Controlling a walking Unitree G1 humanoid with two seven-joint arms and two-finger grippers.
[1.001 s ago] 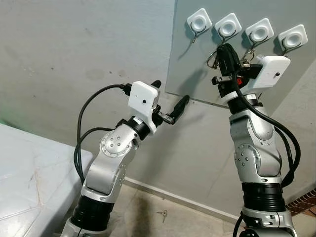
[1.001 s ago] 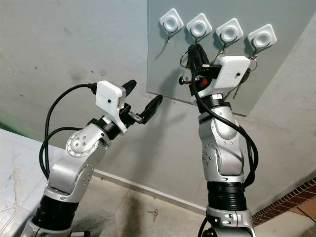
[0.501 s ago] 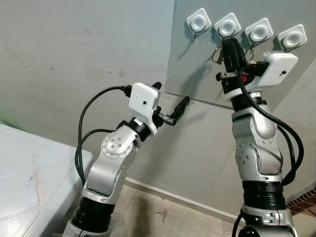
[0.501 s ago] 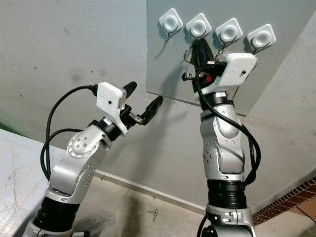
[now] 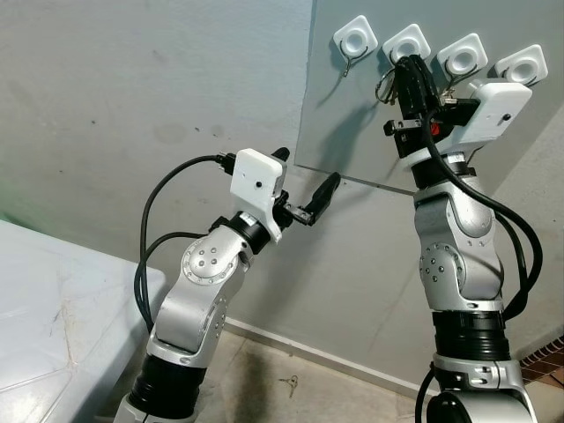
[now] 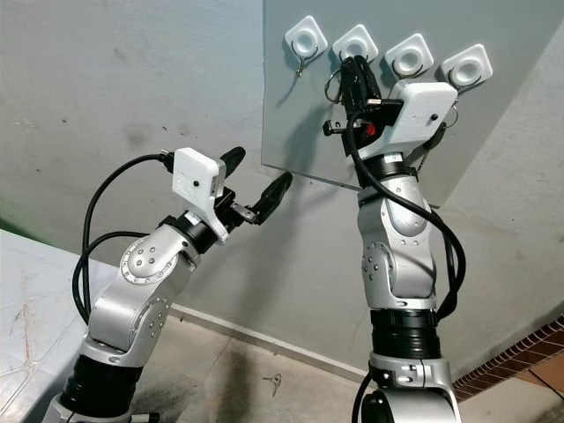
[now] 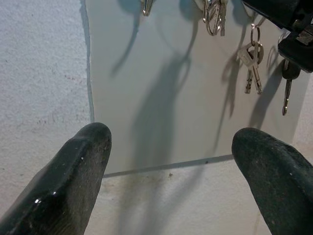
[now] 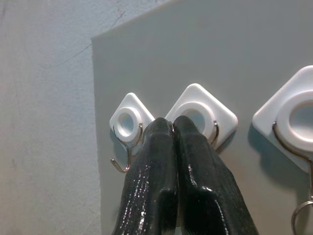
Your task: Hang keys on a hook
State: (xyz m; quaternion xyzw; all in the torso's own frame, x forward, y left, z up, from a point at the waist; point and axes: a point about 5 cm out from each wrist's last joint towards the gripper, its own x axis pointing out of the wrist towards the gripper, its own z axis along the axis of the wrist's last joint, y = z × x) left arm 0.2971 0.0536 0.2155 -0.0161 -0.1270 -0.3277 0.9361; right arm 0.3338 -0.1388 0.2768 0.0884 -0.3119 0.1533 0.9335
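Up goes our right gripper (image 5: 412,69) — a second ago it sat lower on the grey board (image 5: 352,115), now its jaws, pinched together on the keys (image 6: 334,84), press at the second hook (image 8: 214,133) from the left, so we judge the ring is about to catch. The right arm stands almost straight up, wrist cocked toward the wall. Our left gripper (image 5: 304,183) hovers low by the board's bottom edge, jaws wide apart and holding nothing
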